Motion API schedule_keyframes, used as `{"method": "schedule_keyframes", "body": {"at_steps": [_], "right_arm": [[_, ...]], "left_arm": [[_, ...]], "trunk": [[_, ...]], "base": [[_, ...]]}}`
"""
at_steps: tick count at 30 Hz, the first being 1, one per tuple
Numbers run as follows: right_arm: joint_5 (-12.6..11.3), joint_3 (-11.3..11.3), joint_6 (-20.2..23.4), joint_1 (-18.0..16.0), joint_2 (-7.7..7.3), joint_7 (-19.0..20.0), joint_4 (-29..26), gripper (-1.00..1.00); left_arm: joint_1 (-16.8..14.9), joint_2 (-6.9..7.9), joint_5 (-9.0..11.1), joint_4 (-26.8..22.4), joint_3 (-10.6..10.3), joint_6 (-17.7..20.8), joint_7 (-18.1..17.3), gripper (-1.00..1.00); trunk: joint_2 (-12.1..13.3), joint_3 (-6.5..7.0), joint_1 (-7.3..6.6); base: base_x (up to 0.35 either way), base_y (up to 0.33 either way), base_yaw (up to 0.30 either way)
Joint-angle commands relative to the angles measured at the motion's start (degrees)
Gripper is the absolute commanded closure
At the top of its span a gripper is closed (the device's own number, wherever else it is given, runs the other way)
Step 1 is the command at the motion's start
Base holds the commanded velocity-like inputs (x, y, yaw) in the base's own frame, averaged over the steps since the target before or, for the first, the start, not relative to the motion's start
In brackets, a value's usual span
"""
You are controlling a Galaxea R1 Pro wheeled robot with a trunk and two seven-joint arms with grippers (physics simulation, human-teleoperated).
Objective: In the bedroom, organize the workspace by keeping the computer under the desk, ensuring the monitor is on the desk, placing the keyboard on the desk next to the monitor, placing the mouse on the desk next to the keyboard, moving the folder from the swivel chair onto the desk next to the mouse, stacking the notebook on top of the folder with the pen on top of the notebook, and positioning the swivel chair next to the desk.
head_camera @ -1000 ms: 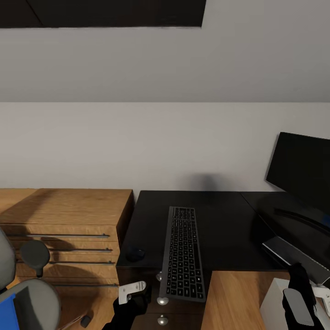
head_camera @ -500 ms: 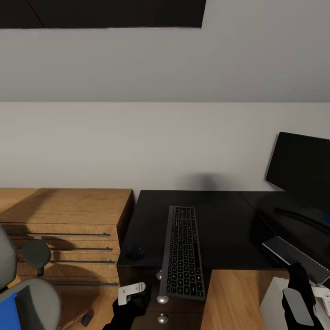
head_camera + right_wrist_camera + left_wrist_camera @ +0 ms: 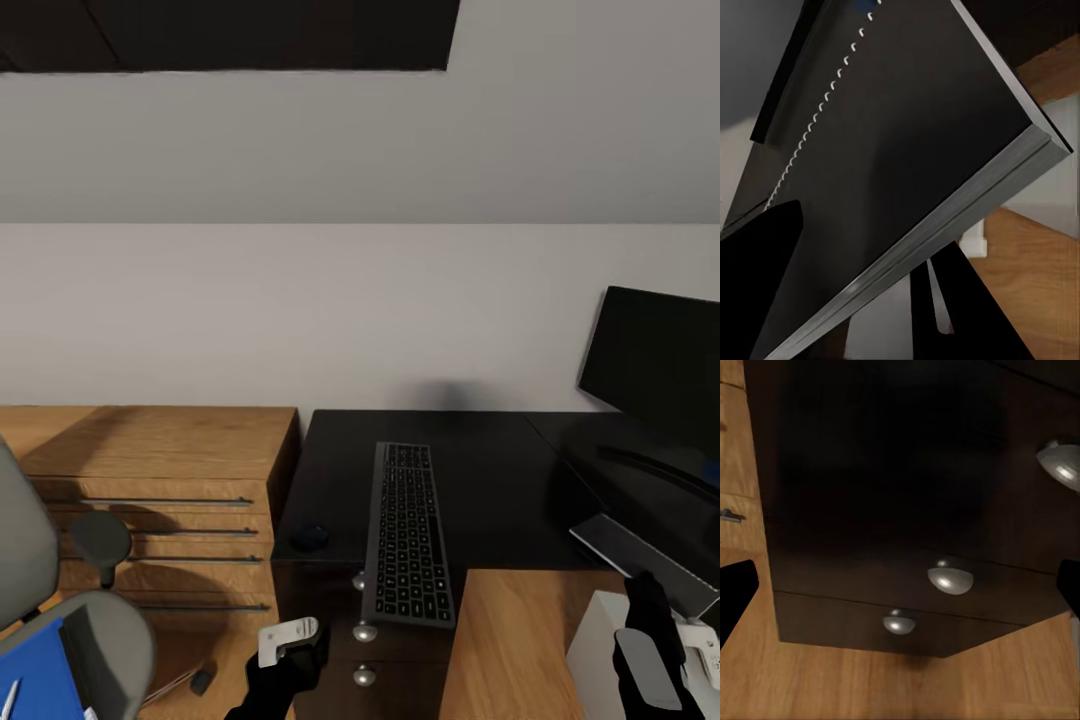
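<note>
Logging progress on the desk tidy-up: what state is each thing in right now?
keyboard: flat on the desk, near end overhanging the edge
mouse: on the desk, left of keyboard
monitor: upright, screen dark
folder: lying on the swivel chair
left tool: open, empty
right tool: holding the flat black-and-grey panel

Glossy black desk (image 3: 500, 480), black-keyed grey keyboard (image 3: 407, 535), bright-blue folder (image 3: 38, 675), grey swivel chair (image 3: 110, 640).

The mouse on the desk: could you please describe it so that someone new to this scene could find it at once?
Start from the glossy black desk against the grey wall, with the monitor at its right. The long keyboard lies across its front edge, one end overhanging. Left of the keyboard, near the corner beside the wooden drawer cabinet, sits the mouse: a small black oval, far smaller than the keyboard and keyless.
</note>
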Motion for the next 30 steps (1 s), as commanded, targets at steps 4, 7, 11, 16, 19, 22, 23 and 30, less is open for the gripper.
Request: {"method": "schedule_keyframes", "body": {"at_steps": [4, 7, 11, 16, 19, 22, 23, 30], "right_arm": [[-0.4, 0.5, -0.3, 0.0, 0.07, 0.2, -0.1, 1.00], [-0.3, 1.3, -0.3, 0.0, 0.08, 0.9, -0.1, 1.00], [0.0, 6.2, -0.8, 0.0, 0.09, 3.7, -0.1, 1.00], [0.3, 8.2, -1.0, 0.0, 0.15, 5.0, 0.0, 1.00], [1.1, 10.9, -1.0, 0.0, 0.19, 6.1, 0.1, 1.00], [1.3, 12.2, -1.0, 0.0, 0.27, 6.3, 0.2, 1.00], [1.3, 12.9, -1.0, 0.0, 0.30, 6.4, 0.3, 1.00], [1.4, 14.4, -1.0, 0.0, 1.61, 6.6, 1.1, 1.00]], "left_arm": [[-0.1, 0.01, 0.6, 0.0, -0.2, -0.4, 0.3, -1.00], [-0.1, -0.03, 0.6, 0.0, -0.2, -0.4, 0.3, -1.00], [-0.1, -0.07, 0.6, 0.2, -0.3, -0.4, 0.3, -1.00], [-0.1, -0.07, 0.6, 0.2, -1.2, -0.4, 0.3, -1.00], [-0.1, -0.07, 0.6, 0.2, -2.0, -0.4, 0.3, -1.00], [-0.1, -0.07, 0.5, 0.2, -2.1, -0.4, 0.3, -1.00], [-0.1, -0.07, 0.5, 0.2, -2.1, -0.4, 0.3, -1.00], [-0.1, -0.07, 0.5, 0.2, -2.2, -0.4, 0.3, -1.00]], "trunk": [[0.0, -0.06, -0.01], [0.0, -0.06, -0.01], [0.0, -0.06, -0.01], [0.0, -0.06, -0.01], [0.0, -0.06, -0.01], [0.0, -0.06, -0.01], [0.0, -0.06, -0.01], [0.0, -0.06, -0.01]], "base": [[-0.090, 0.080, 0.000], [-0.039, 0.035, 0.000], [-0.011, 0.010, 0.000], [-0.002, 0.002, 0.000], [0.000, 0.000, 0.000], [0.000, 0.000, 0.000], [0.000, 0.000, 0.000], [0.000, 0.000, 0.000]]}}
